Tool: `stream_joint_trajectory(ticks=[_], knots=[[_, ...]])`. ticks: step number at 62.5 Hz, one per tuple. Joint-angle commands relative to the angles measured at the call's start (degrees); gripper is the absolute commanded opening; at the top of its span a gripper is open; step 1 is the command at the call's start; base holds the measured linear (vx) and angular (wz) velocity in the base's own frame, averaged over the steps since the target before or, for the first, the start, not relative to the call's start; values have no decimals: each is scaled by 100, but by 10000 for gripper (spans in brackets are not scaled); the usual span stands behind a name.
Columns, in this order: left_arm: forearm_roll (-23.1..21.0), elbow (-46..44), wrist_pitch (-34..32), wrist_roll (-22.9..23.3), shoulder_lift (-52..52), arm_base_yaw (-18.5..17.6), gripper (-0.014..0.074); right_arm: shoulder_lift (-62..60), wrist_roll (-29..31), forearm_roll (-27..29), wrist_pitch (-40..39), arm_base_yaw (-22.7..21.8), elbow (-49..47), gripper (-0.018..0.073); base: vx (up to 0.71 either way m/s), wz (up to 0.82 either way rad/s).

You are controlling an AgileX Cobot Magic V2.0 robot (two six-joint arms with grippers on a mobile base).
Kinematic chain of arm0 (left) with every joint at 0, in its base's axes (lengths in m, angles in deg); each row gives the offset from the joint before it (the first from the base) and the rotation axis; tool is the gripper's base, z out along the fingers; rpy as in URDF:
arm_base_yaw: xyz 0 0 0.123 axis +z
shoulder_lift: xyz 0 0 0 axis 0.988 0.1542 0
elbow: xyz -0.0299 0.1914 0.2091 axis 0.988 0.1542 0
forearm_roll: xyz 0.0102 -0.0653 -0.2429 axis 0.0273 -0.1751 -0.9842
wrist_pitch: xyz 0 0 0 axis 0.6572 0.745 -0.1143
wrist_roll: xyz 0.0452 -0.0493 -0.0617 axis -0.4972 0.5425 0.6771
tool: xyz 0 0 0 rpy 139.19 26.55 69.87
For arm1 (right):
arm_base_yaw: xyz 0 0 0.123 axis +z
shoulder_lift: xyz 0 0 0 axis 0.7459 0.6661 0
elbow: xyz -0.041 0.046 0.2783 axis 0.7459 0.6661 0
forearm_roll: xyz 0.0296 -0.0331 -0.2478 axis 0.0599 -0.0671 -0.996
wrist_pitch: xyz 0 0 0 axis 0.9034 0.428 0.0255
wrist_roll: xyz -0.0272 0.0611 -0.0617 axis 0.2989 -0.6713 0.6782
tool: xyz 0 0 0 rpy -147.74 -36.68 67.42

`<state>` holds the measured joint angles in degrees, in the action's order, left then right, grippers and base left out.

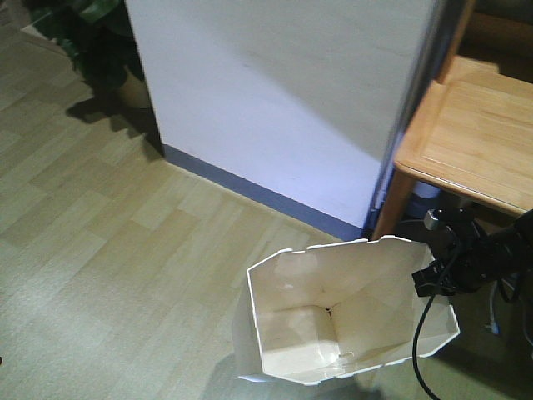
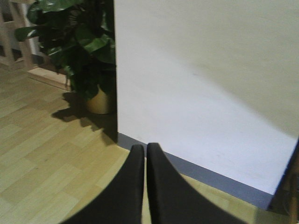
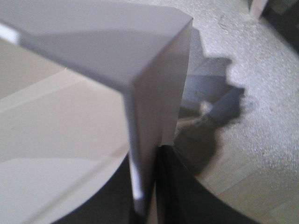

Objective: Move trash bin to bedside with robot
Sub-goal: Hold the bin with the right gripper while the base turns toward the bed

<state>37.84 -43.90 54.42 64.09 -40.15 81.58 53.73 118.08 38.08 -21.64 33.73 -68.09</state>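
Observation:
The white trash bin [image 1: 316, 329] is held above the wood floor at the bottom centre of the front view, tilted, its cream inside showing. My right gripper [image 1: 429, 279], a small black one on a thin black arm, is shut on the bin's right rim. In the right wrist view a corner of the bin wall [image 3: 93, 70] runs down between the right gripper [image 3: 149, 154] fingers, one inside and one outside. My left gripper [image 2: 145, 147] is shut with nothing in it, held above the floor and facing a white wall. The bedside is out of view.
A white wall [image 1: 283, 100] with a grey baseboard [image 1: 250, 192] stands just behind the bin. A light wooden desk [image 1: 475, 133] is at the right, its leg close to the bin. A potted plant [image 2: 79, 42] sits left of the wall. A black cable [image 1: 425, 350] trails down.

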Motion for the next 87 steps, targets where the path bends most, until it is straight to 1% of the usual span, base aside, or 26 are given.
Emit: stream_joint_trajectory(ticks=[1,36,87], knots=[[-24,67,-395,35,-83,3,-6,-400,-1,406,972,-11,-82,-5,6,37],[-24,67,-395,35,-83,3,-6,-400,-1,401,972,-11,-82,-5,7,42],[-24,67,-395,35,-83,3,-6,-400,-1,401,972,-11,-82,-5,10,61]])
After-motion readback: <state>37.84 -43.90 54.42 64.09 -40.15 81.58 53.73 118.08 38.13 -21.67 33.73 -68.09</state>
